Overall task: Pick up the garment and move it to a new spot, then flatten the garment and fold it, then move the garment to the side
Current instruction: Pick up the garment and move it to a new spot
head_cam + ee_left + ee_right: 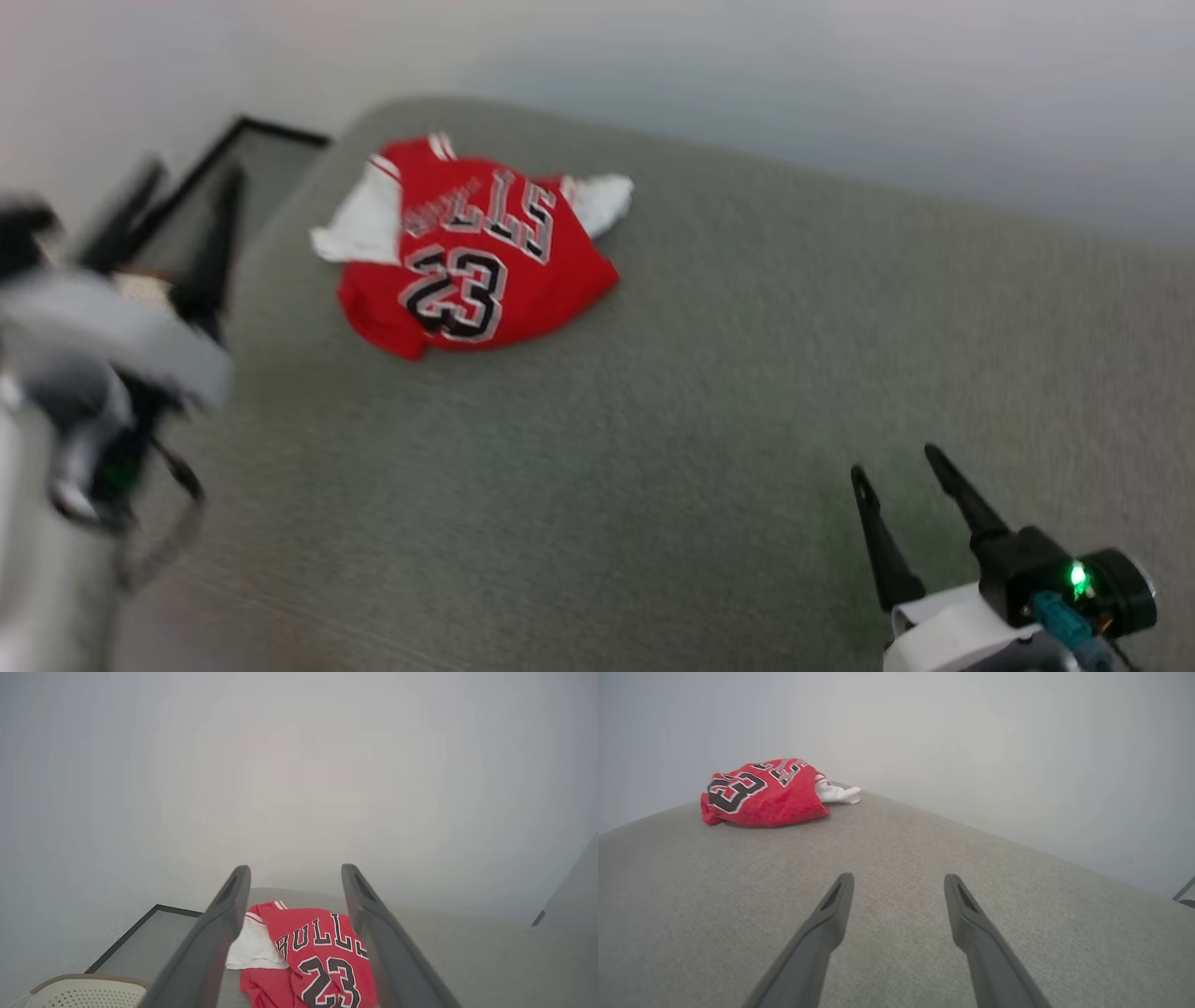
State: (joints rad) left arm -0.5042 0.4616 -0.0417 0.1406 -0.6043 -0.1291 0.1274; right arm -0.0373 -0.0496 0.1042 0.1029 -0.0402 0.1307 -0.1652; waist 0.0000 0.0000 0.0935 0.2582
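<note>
Garment (467, 247) crumpled on grey surface (709, 392)

A grey pad (747, 392) of woven fabric is stretching across the head view, its far left corner rounding off softly. A red shirt (471, 257) is lying directly on it near that corner, well apart from the near edge. The shirt is sitting crumpled rather than flat (its near part is bunching into a rounded lump), with its front facing up, so the black "23" and the lettering above it are showing. One white sleeve is spreading onto the pad at the shirt's left, and the other is poking out at its far right. Around the shirt the fabric is lying smooth.
</note>
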